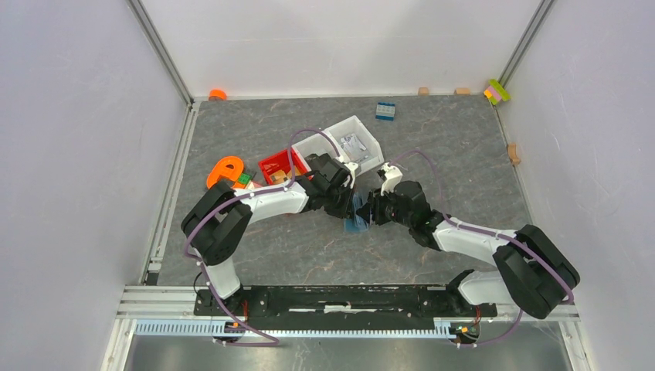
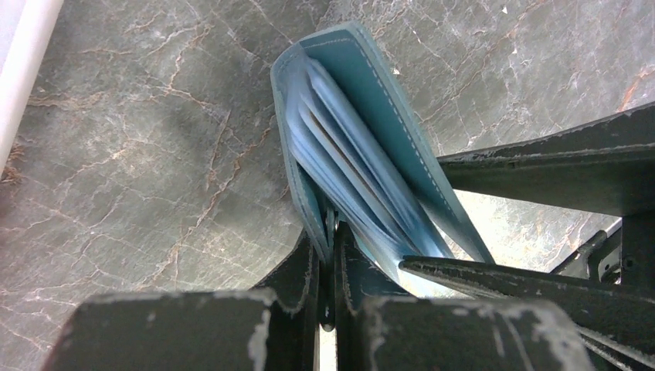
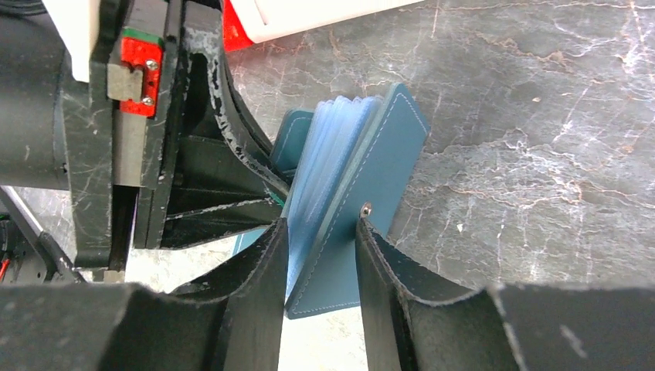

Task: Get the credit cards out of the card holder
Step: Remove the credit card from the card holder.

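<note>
Card holder [image 3: 390,166] is held open at the worktop [image 1: 309,247] middle, between both arms. Left gripper [image 2: 328,239] is clamped on one cover. Right gripper [image 3: 320,224] is set astride the other cover plus sleeves [image 3: 332,154]; it is not clamped yet.

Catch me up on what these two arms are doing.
Both arms meet mid-table over the teal card holder. The left gripper is shut on one cover. The right gripper straddles the other cover and the inner sleeves, though it has not clamped yet. No card is out yet.

Card holder [image 1: 358,219] — before the bins [image 1: 369,137].
</note>
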Robot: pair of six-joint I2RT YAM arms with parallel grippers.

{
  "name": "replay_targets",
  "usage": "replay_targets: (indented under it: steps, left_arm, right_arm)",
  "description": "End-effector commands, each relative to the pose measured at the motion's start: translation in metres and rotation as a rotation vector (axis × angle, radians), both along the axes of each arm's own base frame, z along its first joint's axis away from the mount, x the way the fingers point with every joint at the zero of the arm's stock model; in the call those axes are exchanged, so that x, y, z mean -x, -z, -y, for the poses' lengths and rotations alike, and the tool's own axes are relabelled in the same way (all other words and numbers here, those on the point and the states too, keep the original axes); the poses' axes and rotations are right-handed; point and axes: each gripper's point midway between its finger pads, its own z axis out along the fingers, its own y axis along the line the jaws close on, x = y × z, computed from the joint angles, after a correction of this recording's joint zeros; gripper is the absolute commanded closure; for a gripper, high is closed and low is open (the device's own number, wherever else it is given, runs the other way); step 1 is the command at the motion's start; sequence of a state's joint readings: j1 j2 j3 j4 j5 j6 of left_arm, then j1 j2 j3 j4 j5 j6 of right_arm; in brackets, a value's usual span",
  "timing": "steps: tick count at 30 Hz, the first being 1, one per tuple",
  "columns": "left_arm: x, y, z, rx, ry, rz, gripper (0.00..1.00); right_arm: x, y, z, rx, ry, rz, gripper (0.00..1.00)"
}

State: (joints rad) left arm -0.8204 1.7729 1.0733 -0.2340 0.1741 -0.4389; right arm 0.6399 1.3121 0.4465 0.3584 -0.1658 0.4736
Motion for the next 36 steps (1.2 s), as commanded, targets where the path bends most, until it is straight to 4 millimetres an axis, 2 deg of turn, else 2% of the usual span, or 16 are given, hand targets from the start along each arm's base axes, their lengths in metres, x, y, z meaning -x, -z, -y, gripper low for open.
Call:
replay_targets:
  steps: [1, 6, 11, 20, 29, 36]
  left_arm:
    - [-0.003, -0.021, 0.003, 0.027, 0.044, 0.065, 0.98]
    - [-0.002, -0.021, 0.003, 0.023, 0.044, 0.064, 0.98]
    - [-0.002, -0.022, 0.002, 0.025, 0.045, 0.066, 0.98]
    - [-0.002, -0.021, 0.002, 0.021, 0.045, 0.066, 0.98]
    - [-0.002, -0.025, 0.002, 0.036, 0.045, 0.075, 0.98]
    - [-0.001, -0.024, 0.002, 0.036, 0.045, 0.072, 0.97]
  right_arm:
    - [-0.015, 0.001, 0.016, 0.082, 0.085, 0.031, 0.59]
    - [-0.018, -0.005, 0.024, 0.092, 0.125, 0.056, 0.59]
    - [-0.023, -0.012, 0.035, 0.112, 0.179, 0.092, 0.51]
    - [-0.018, -0.002, 0.021, 0.110, 0.103, 0.040, 0.48]
    - [-0.019, 0.006, 0.020, 0.138, 0.098, 0.016, 0.47]
    - [-0.017, 0.004, 0.017, 0.124, 0.081, 0.017, 0.51]
